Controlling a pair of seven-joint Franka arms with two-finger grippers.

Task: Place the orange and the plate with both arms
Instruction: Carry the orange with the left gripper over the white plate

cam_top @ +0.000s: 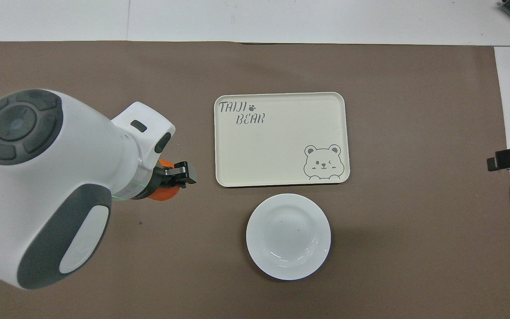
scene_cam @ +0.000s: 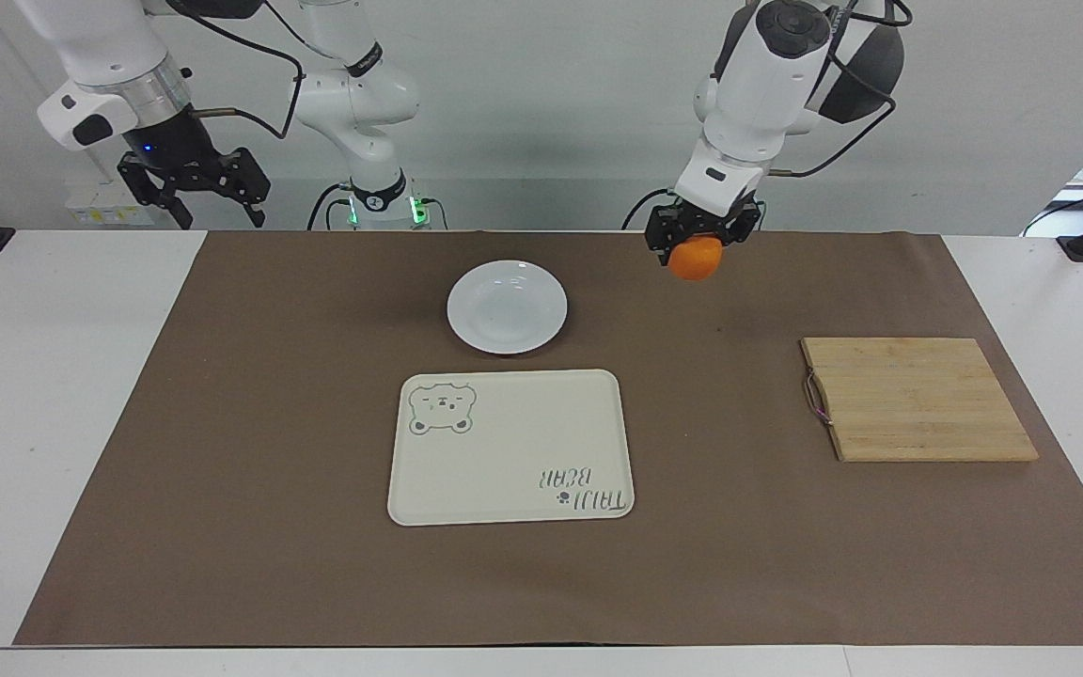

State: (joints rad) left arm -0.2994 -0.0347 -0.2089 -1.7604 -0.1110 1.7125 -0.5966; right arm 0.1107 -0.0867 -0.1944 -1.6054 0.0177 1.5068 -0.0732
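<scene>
The orange [scene_cam: 695, 259] hangs in the left claw [scene_cam: 698, 246], pinched between the fingertips and clear of the bench [scene_cam: 71, 395] — it is over bare brown mat [scene_cam: 269, 423], between the plate [scene_cam: 507, 307] and the cutting board [scene_cam: 916, 399]. Taking the plate as dial centre in the overhead view, the orange sits at about 10 o'clock; the bear tray [scene_cam: 510, 448] lies at 12, just beside the plate's rim.

We judge the step in hand to be carrying the fruit to the plate. To do it well: keep the height until the orange is over the plate's well, lower until it nearly touches, then release — a round fruit dropped on the sloping rim may roll off.

Orientation: the orange is close to a sphere, so we read no long axis and no pointing direction; stem end not discernible.

The right claw [scene_cam: 194, 188] waits with fingers spread wide, holding nothing, raised off the right arm's end of the bench.
</scene>
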